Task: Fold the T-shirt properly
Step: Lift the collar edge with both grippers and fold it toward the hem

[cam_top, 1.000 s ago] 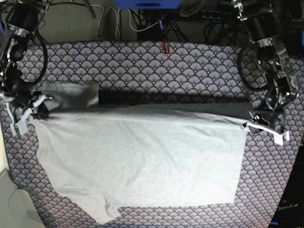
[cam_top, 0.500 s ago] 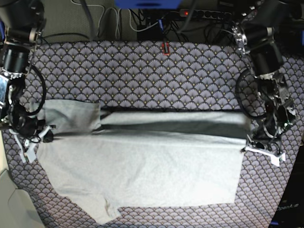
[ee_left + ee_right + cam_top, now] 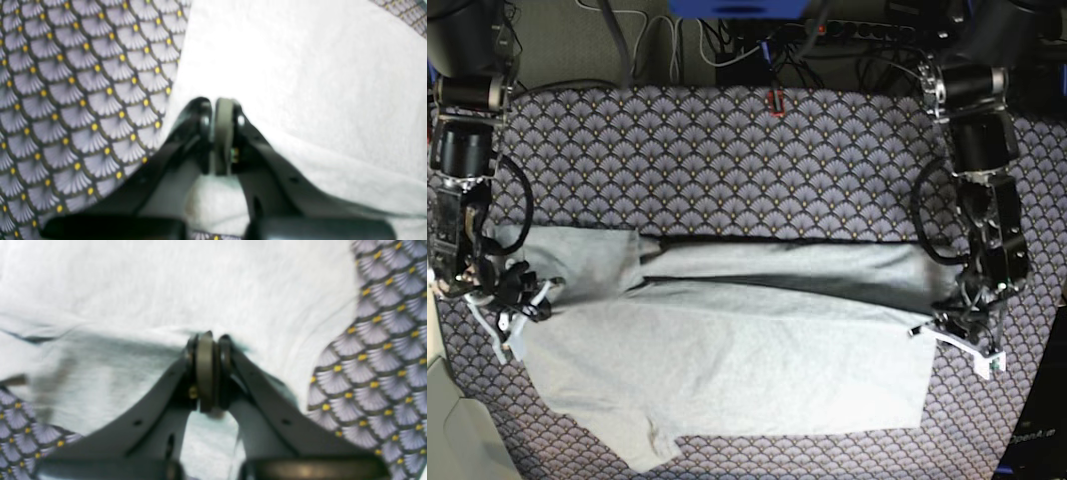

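The light grey T-shirt (image 3: 727, 370) lies spread on the scallop-patterned tablecloth (image 3: 727, 150), plain side up, with its far edge folded over toward the front. My left gripper (image 3: 949, 335) is shut on the shirt's folded edge at the right of the base view. In the left wrist view the gripper (image 3: 222, 110) pinches the fabric (image 3: 300, 66) beside the cloth (image 3: 66, 100). My right gripper (image 3: 519, 312) is shut on the shirt's edge at the left, near a sleeve. In the right wrist view the gripper (image 3: 208, 343) is closed on the fabric (image 3: 166, 280).
Cables and a power strip (image 3: 847, 30) run along the back edge. A small red object (image 3: 776, 101) lies on the cloth at the back middle. A pale surface (image 3: 447, 430) shows at the front left corner. Patterned cloth (image 3: 383, 356) borders the shirt.
Both grippers have moved toward the front of the table, pulling the shirt's lifted far edge over and down. The folded band behind them now lies lower and flatter.
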Controlling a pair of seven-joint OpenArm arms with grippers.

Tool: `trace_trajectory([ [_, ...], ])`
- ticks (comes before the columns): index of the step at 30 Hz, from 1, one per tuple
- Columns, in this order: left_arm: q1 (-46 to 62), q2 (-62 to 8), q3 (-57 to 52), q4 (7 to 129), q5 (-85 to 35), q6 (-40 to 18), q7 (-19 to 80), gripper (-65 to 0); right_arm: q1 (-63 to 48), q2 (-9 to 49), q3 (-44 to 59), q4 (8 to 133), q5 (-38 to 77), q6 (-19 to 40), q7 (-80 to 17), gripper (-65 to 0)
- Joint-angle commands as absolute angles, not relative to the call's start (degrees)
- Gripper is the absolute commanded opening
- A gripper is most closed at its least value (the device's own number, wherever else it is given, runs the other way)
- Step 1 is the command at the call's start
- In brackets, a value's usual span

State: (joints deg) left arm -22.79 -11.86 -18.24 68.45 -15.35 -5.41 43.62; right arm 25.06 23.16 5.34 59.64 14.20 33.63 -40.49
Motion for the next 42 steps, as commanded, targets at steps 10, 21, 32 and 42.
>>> trace_trajectory([
  [10,-28.9,-13.7,-18.2,63.5,-15.4,-5.6,41.3,-64.6,29.5,22.4,1.8,59.5,8.5,33.7,-35.9,-65.0],
  [21,-29.5,-14.5,-18.2,63.0,-15.4,-5.6,41.2,-64.6,32.7,23.3,-1.9,53.7,8.4,33.6,-32.1,-65.0],
  [32,-27.8,-14.7,-18.2,63.0,-15.4,-5.6,41.2,-64.5,36.8,23.5,-2.1,47.6,8.4,33.6,-29.7,-65.0],
  [42,-27.6,-14.7,-18.5,62.9,-15.4,-5.6,41.2,-63.7,38.5,23.4,-4.4,47.3,8.4,33.6,-29.6,-65.0],
])
